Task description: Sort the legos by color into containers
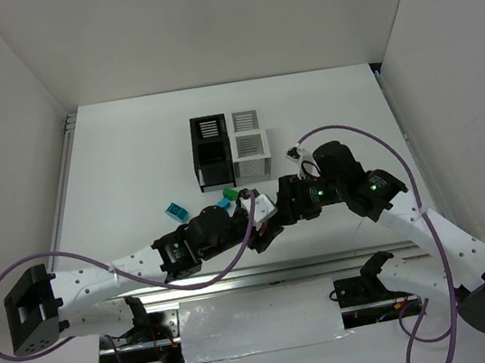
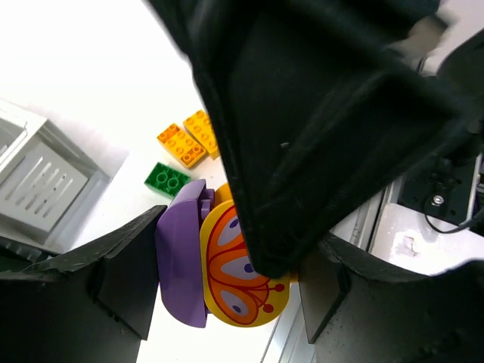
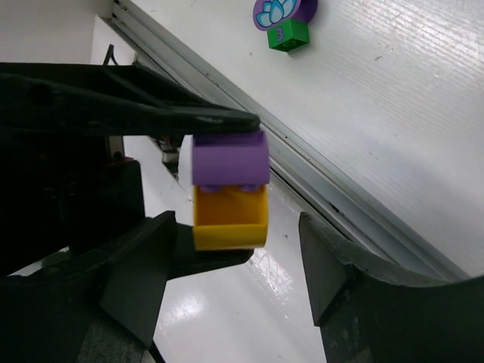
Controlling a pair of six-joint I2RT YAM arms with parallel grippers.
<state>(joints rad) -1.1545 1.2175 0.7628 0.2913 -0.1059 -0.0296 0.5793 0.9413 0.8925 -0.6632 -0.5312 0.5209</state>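
Clamps purple-yellow lego stack (image 3: pixel 229 189) in left gripper (image 2: pixel 227 276), frame centre. Straddles it with right gripper (image 3: pixel 234 234), jaws apart.

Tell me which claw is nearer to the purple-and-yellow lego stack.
Left. The left claw grips the purple-and-yellow lego stack between its fingers; the right claw is open, the stack between its fingers with a gap each side.

the table (image 1: pixel 131 171) is viewed from above and behind; the purple and yellow bricks (image 2: pixel 227 280) between the left fingers (image 2: pixel 113 280) are shown close up by both wrist views.
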